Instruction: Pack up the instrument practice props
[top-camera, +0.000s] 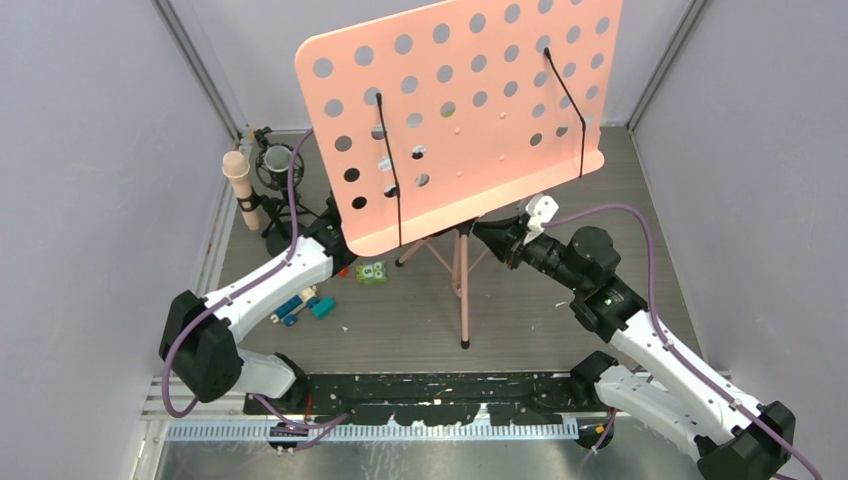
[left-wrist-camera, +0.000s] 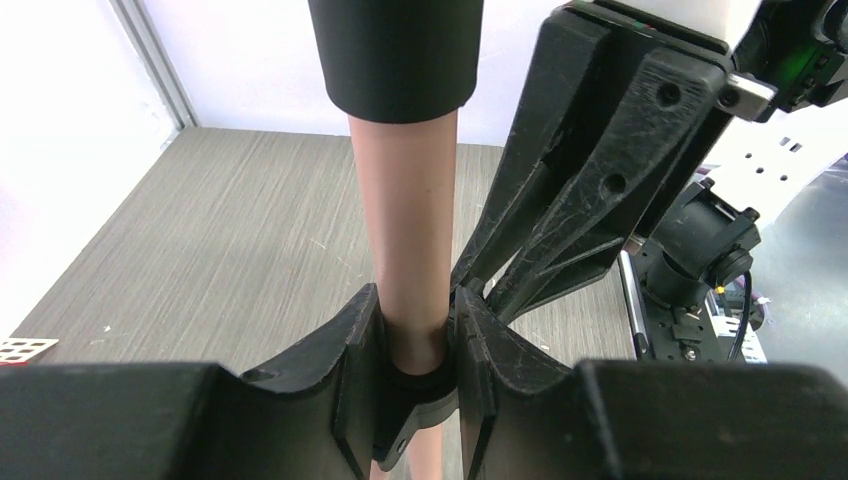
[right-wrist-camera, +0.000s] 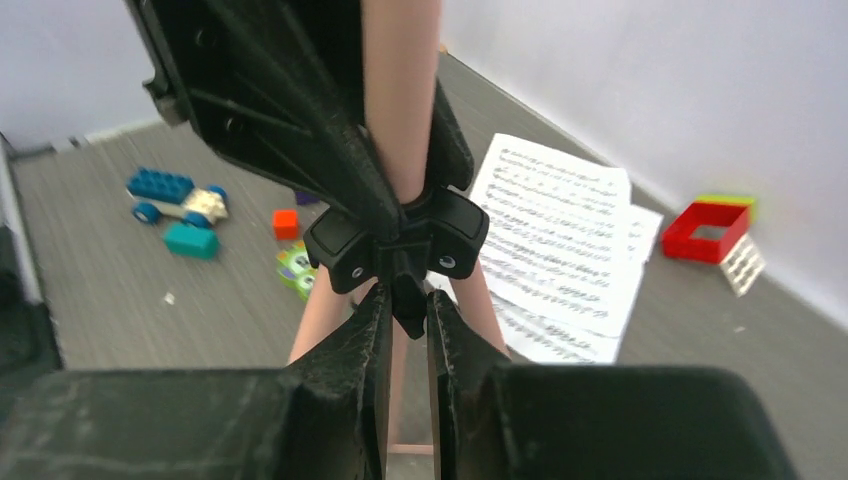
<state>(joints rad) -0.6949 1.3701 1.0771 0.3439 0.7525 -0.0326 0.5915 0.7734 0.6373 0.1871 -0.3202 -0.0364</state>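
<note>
The pink music stand (top-camera: 460, 110) stands mid-table on its tripod legs (top-camera: 463, 300), its perforated desk tilted toward the camera. My left gripper (left-wrist-camera: 415, 335) is shut on the stand's pink pole (left-wrist-camera: 405, 230) just above a black collar. In the top view its fingers are hidden under the desk. My right gripper (right-wrist-camera: 405, 310) is shut on the black tab of the tripod hub (right-wrist-camera: 395, 240), reaching in from the right (top-camera: 490, 236). White sheet-music pages (right-wrist-camera: 560, 235) lie on the floor behind the stand. The beige-pink microphone (top-camera: 240, 185) stands at the far left.
Toy blocks lie near the left arm: a blue car (right-wrist-camera: 175, 195), a teal block (right-wrist-camera: 190, 240), an orange cube (right-wrist-camera: 286, 224) and a green block (top-camera: 372, 271). A red frame block (right-wrist-camera: 712, 230) sits by the wall. Grey walls close in on three sides.
</note>
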